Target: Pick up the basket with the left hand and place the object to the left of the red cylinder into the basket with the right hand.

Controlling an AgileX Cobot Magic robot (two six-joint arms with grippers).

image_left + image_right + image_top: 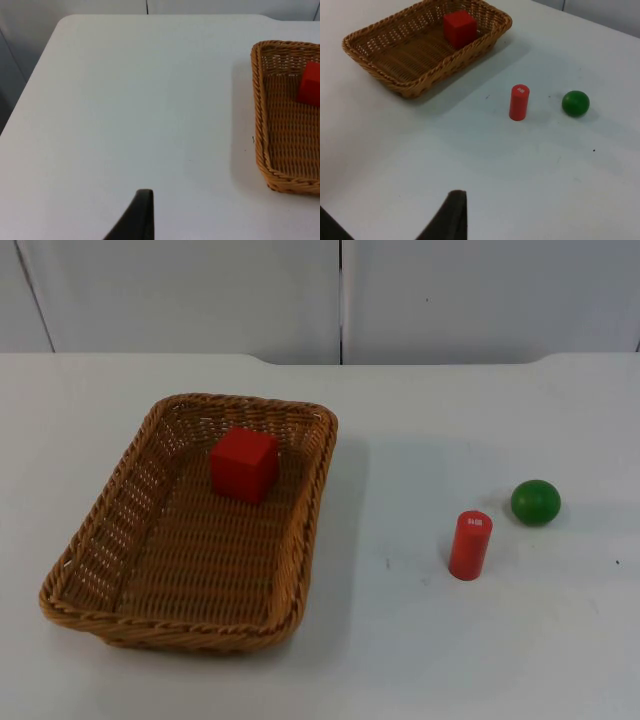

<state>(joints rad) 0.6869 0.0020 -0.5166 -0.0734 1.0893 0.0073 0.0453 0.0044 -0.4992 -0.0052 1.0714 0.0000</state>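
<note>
Basket (100,570) flat on table (420,640), red cube (244,464) already inside, left of red cylinder (470,545) | green ball (536,502) right of cylinder | placing looks done | both pincers held back, opening impossible to tell | next: none, or left lift of near rim.

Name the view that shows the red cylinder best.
The right wrist view: the red cylinder stands upright, its full side visible. The top view shows it steeply from above. The left wrist view takes in the basket instead.
</note>
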